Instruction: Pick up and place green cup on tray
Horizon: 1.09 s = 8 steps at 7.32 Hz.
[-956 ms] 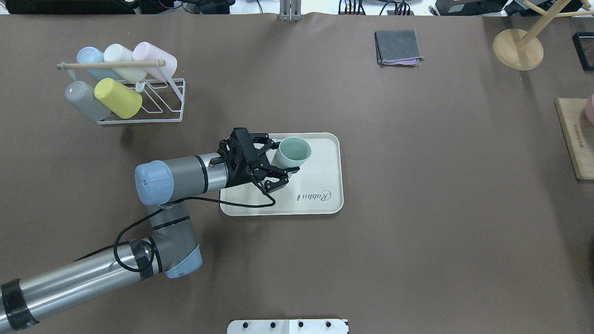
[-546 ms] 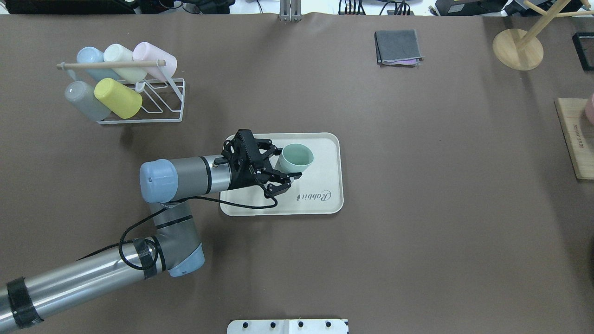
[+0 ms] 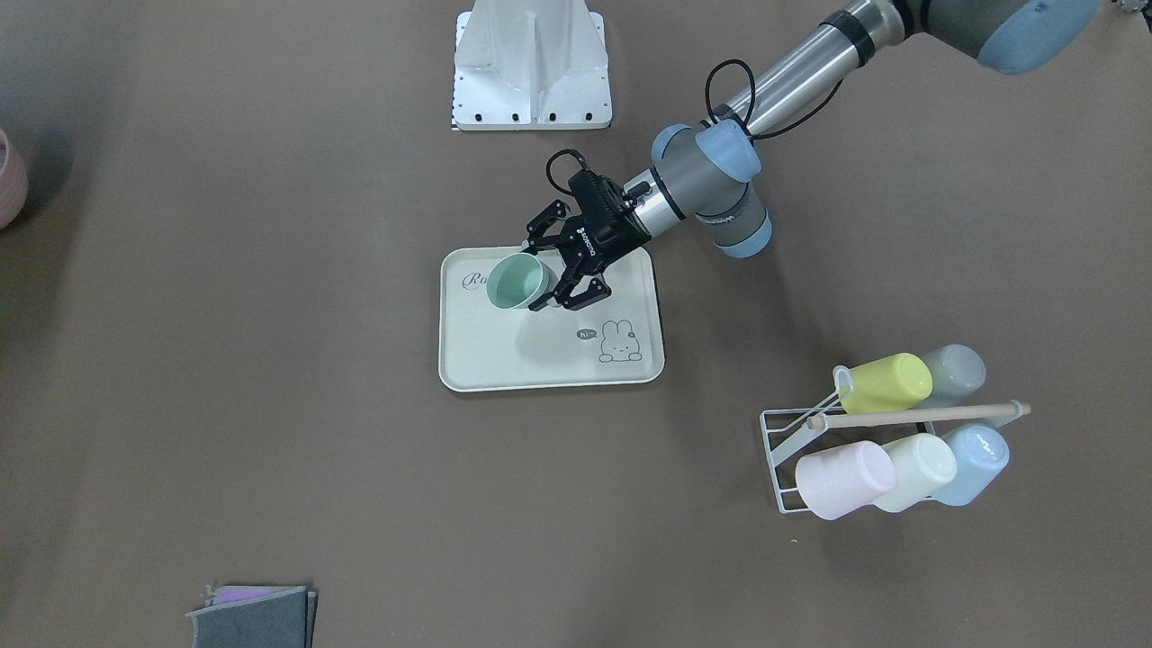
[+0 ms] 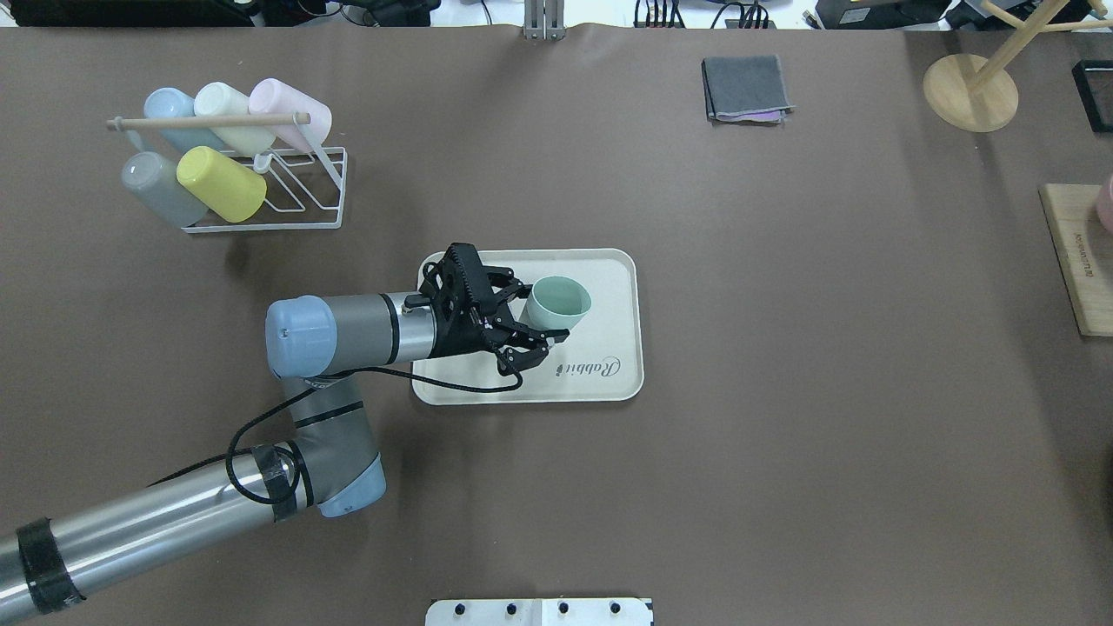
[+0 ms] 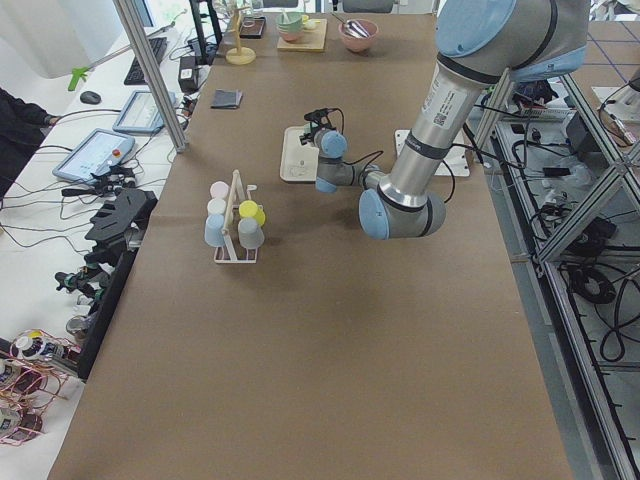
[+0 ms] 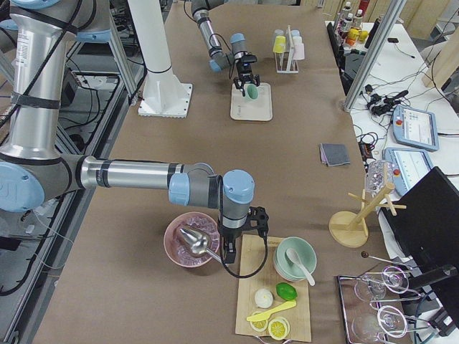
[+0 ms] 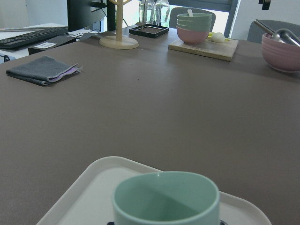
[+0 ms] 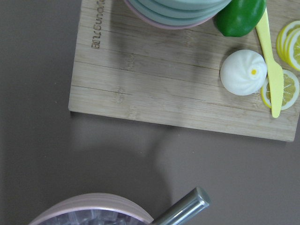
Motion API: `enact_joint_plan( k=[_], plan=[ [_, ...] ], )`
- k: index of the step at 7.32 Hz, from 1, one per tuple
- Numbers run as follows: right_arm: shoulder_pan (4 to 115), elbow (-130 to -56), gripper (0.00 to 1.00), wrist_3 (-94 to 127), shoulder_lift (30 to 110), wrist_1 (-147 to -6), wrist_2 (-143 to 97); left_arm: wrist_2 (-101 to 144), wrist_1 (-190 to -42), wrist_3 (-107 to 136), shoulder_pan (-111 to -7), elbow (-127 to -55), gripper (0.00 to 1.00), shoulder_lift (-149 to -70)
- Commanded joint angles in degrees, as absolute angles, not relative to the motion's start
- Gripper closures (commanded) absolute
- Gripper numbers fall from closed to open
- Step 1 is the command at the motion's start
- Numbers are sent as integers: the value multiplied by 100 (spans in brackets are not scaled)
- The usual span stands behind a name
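The green cup (image 4: 559,302), a mint handleless tumbler, is held mouth-up and slightly tilted over the cream "Rabbit" tray (image 4: 612,280). My left gripper (image 4: 540,310) reaches in from the tray's left side and is shut on the cup, one finger on each side of its wall. From across the table the cup (image 3: 517,281) sits over the tray's (image 3: 540,364) half nearest the robot, in the left gripper (image 3: 538,277). In the left wrist view the cup (image 7: 165,198) fills the bottom, tray rim (image 7: 89,174) behind it. The right gripper (image 6: 241,238) shows only in the exterior right view, and is open.
A white wire rack (image 4: 261,196) with several pastel cups stands at the far left. A folded grey cloth (image 4: 746,89) and a wooden stand (image 4: 969,92) lie at the far right. A bamboo board (image 4: 1078,261) with bowls and a pink bowl (image 6: 191,241) sit by the right arm.
The left arm has carried the green cup a little to the right and toward the robot over the tray. The grip is unchanged.
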State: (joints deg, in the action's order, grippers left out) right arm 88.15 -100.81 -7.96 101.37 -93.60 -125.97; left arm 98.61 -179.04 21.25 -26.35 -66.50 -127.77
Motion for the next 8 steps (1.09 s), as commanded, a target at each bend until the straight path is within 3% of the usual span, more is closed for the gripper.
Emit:
enact_joint_plan(
  k=[1, 8],
  plan=[
    [8815, -10081, 0, -791, 10134, -9360, -12604, 9853, -17903, 1927, -2637, -6618, 46, -12779],
    [8815, -10090, 0, -791, 10125, -9360, -12586, 9835, -17851, 1784, -2637, -6592, 20, -12771]
  ],
)
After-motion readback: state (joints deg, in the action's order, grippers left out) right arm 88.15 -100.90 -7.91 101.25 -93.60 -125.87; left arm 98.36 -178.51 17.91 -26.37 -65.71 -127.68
